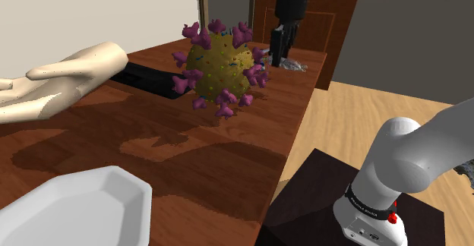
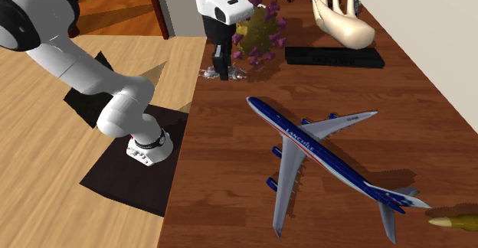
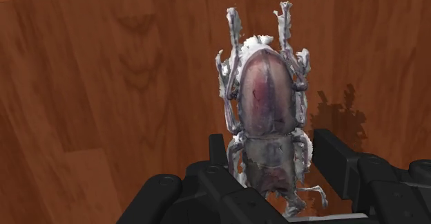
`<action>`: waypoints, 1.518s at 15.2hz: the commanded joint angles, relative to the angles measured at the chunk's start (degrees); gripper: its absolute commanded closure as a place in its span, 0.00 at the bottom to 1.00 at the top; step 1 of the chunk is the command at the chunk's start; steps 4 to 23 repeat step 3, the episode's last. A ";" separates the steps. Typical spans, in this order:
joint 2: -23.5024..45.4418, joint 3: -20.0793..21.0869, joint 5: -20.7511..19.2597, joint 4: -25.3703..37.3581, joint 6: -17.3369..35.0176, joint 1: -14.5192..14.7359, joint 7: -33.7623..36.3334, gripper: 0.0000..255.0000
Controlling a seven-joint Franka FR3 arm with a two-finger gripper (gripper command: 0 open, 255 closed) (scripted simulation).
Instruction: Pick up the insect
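Note:
The insect [image 3: 266, 98] is a pale grey beetle with a glossy purplish-brown back, lying flat on the wooden table [image 3: 103, 84]. My black gripper [image 3: 273, 153] is down over its front half. One finger stands on each side with small gaps, so the gripper is open and the beetle is not clasped. In the shoulder view the gripper [image 1: 281, 55] points straight down at the insect [image 1: 294, 66], near the table's far right edge. In the second exterior view the gripper [image 2: 222, 72] is at the insect [image 2: 236, 74], by the table's left edge.
A yellow-brown ball with purple spikes [image 1: 220, 68] stands close beside the insect. Further along the table are a black bar [image 1: 148, 79], a beige hand model [image 1: 53, 81] and a white dish [image 1: 76, 206]. A toy airliner [image 2: 322, 151] lies mid-table. The table edge [image 1: 292, 142] drops to a wooden floor.

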 commanded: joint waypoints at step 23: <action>0.63 -0.07 -0.08 2.22 -1.60 -0.05 -0.03 1.00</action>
